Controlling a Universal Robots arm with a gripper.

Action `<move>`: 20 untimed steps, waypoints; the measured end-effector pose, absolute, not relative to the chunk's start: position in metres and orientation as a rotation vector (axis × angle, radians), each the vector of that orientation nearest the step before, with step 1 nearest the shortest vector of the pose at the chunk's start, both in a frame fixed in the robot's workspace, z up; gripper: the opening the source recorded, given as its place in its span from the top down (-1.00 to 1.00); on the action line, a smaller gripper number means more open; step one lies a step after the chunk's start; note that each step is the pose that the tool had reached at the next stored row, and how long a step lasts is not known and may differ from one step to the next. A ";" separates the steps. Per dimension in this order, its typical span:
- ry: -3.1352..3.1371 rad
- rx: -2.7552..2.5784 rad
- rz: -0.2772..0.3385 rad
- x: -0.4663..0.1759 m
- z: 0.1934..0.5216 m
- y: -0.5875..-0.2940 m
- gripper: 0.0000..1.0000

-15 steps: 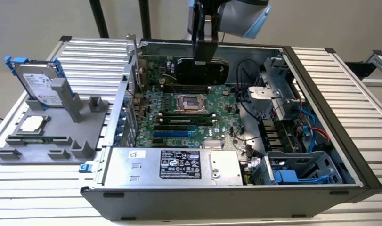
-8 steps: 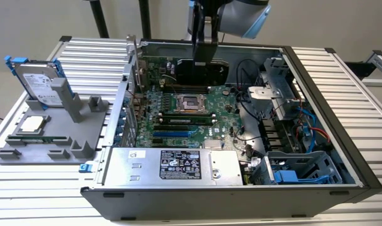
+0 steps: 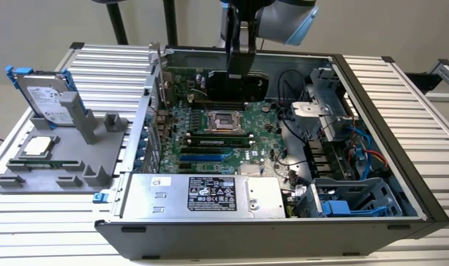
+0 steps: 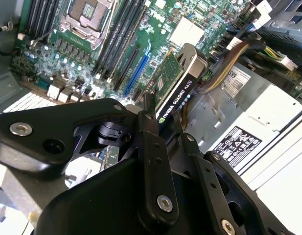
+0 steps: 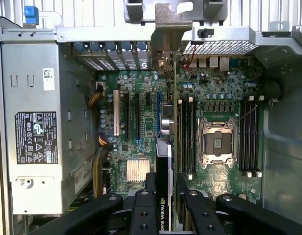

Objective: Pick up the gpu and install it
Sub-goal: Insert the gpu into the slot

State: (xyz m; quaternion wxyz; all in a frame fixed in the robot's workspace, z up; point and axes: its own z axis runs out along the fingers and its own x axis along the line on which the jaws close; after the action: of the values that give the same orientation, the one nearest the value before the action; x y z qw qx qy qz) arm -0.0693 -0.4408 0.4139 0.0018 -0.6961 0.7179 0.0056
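Black-cooler gpu [image 4: 179,78] clamped in our end effector [image 4: 163,123], edge-down over the mobo [image 5: 136,147], bracket [image 5: 168,22] toward case's rear wall [image 5: 92,34], prob. so we align w/ a slot.

Under my gripper [image 5: 165,183] I see the motherboard [image 5: 209,81] with its empty processor socket [image 5: 217,142]; the power supply [image 5: 35,98] sits near it, and a hard drive [image 3: 43,97] stands well away, outside the computer case [image 3: 246,244].

The light is even and quite bright, falling from above. In the exterior view the table [image 3: 401,100] looks nearly washed out. In the second wrist view a heat sink [image 4: 187,32] glares white, the graphics card [image 4: 179,93] has a shiny edge, and the hand [image 4: 163,115] is dark.
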 end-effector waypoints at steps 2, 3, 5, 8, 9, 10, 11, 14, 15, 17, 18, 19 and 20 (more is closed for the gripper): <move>2.253 -2.184 0.018 -0.069 0.413 -0.441 1.00; 2.253 -2.184 0.018 -0.069 0.413 -0.441 1.00; 2.253 -2.184 0.018 -0.069 0.413 -0.441 1.00; 2.253 -2.184 0.018 -0.069 0.412 -0.441 1.00; 2.253 -2.184 0.018 -0.069 0.411 -0.441 1.00; 2.253 -2.184 0.018 -0.069 0.411 -0.441 1.00; 2.253 -2.184 0.018 -0.069 0.411 -0.441 1.00; 2.253 -2.184 0.018 -0.069 0.410 -0.441 1.00; 2.253 -2.184 0.018 -0.069 0.410 -0.441 1.00; 2.253 -2.184 0.018 -0.069 0.409 -0.441 1.00; 2.253 -2.184 0.018 -0.069 0.409 -0.441 1.00; 2.253 -2.184 0.018 -0.069 0.408 -0.441 1.00; 2.253 -2.184 0.018 -0.069 0.408 -0.441 1.00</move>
State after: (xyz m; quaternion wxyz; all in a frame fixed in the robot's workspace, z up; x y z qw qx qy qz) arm -0.0693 -0.4408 0.4082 0.0018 -0.6961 0.7179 0.0056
